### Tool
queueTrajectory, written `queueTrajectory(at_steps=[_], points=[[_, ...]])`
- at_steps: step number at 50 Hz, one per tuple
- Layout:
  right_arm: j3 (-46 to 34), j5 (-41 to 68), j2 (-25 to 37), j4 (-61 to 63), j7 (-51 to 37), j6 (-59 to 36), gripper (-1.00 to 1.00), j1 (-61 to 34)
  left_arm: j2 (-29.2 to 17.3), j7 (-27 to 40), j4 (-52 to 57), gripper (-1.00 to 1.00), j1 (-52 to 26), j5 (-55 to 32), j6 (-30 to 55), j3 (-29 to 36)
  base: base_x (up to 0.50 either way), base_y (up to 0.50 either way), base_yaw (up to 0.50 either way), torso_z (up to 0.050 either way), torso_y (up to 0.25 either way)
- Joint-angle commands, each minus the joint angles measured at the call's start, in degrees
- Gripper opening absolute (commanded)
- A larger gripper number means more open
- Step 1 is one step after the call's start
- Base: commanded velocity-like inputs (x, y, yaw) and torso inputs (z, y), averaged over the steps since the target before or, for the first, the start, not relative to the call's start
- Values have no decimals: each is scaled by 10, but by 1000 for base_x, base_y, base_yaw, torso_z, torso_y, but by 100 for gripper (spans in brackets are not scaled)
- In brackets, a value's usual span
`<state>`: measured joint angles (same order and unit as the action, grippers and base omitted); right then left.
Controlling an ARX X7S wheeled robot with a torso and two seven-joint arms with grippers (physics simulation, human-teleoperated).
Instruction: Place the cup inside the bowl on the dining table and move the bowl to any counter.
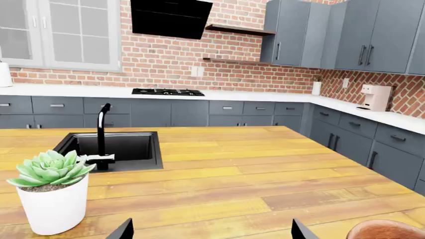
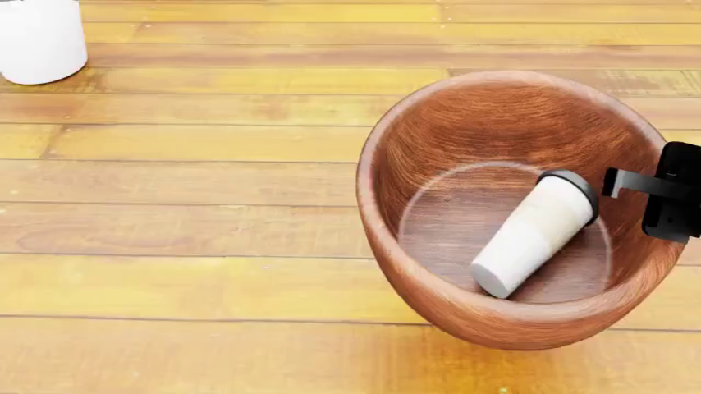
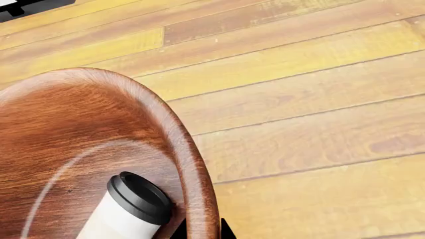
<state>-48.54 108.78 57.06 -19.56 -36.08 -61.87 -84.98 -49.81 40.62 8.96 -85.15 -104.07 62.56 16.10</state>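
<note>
The reddish-brown wooden bowl (image 2: 482, 123) is held up over the plank dining table (image 2: 197, 180). The white paper cup (image 2: 534, 234) with a black lid lies on its side inside the bowl, lid toward the right wall. My right gripper (image 2: 674, 201) is at the bowl's right rim. In the right wrist view its gripper (image 3: 202, 230) has one fingertip inside and one outside the rim of the bowl (image 3: 79, 124), shut on it, with the cup (image 3: 129, 206) just beside. My left gripper (image 1: 212, 231) is open and empty over the table, the bowl's edge (image 1: 388, 230) to one side.
A white pot (image 2: 38, 37) with a green succulent (image 1: 53, 169) stands on the table. A black sink (image 1: 123, 148) with a black tap (image 1: 103, 134) is set into the planks. The white stone counter (image 1: 265, 94) runs along the red brick wall, with a hob (image 1: 166, 91) and a small appliance (image 1: 375, 97).
</note>
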Motion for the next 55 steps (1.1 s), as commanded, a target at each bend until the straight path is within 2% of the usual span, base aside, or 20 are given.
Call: queueTrajectory(at_steps=[1,10,43,55], points=[[13,-3,-9,-27,8,-15,-100,-40,2,1,-7,100,-21,0,4,0,-500,1,0,0,0],[13,-32,-6,-35,18,3,-100,-41,4,5,-6,100,-30,-7,6,4,-440,-125,0,0,0],[17,-32,23,-15,20,22,-100,-10,0,14,6,100,-21,-22,-4,7,-3,-477,0,0,0],[14,-39,11,-29,25,18,-100,-20,13,6,4,100,-20,-9,-10,14,-1,-500,0,1,1]])
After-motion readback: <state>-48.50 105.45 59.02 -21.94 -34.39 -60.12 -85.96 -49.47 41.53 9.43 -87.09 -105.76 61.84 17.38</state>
